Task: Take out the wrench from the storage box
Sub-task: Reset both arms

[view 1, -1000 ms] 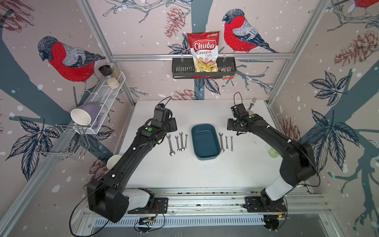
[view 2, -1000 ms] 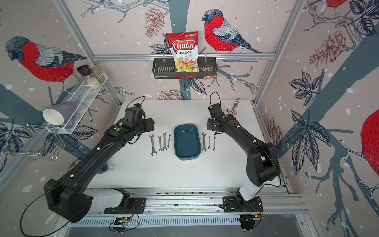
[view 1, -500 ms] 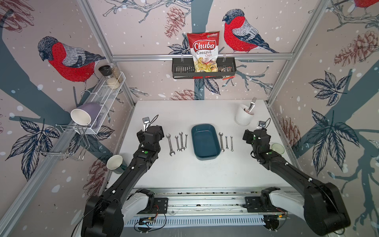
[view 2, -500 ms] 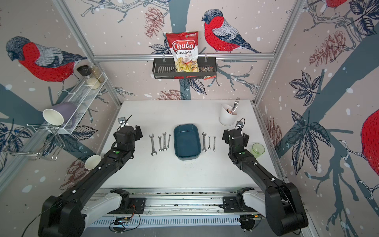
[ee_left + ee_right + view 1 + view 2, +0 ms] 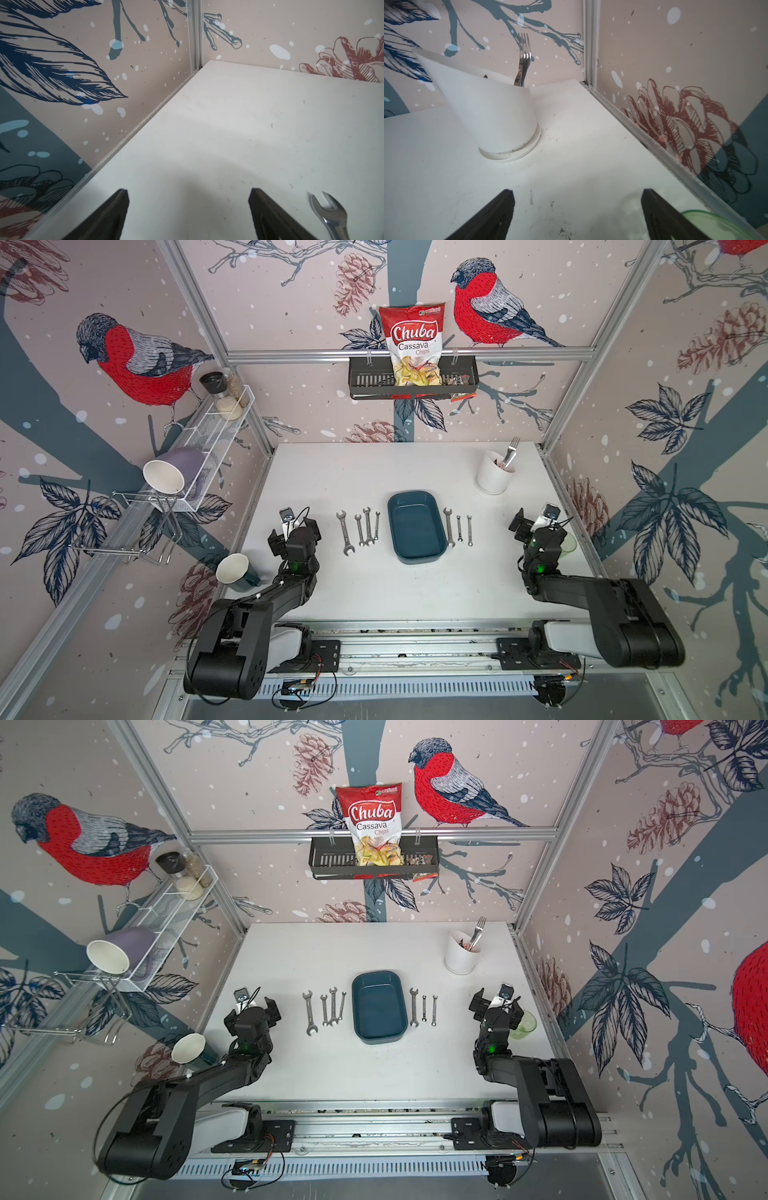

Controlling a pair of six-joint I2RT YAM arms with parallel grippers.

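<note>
Left gripper [image 5: 189,193] & right gripper [image 5: 578,193] both spread wide, empty; storage box [image 5: 415,531] sits btwn them, wrenches [image 5: 345,532] flanking it.

This is a robotics lab cell dressed up as a kitchen corner. Silver aluminium frame profiles [image 5: 291,356] hold panels of bullfinch-and-pinecone wallpaper [image 5: 291,290] around a white tabletop [image 5: 374,472]. Two black robot arms [image 5: 270,597] are bolted to a metal rail [image 5: 415,649] at its front edge. The kitchen props are a black wire wall shelf [image 5: 368,379] carrying a red bag of cassava chips [image 5: 413,335], a white wire rack [image 5: 208,435] with glass jars [image 5: 227,408] and a lilac mug [image 5: 187,460], and a white cutlery holder [image 5: 490,481] with a steel fork [image 5: 514,444].
</note>
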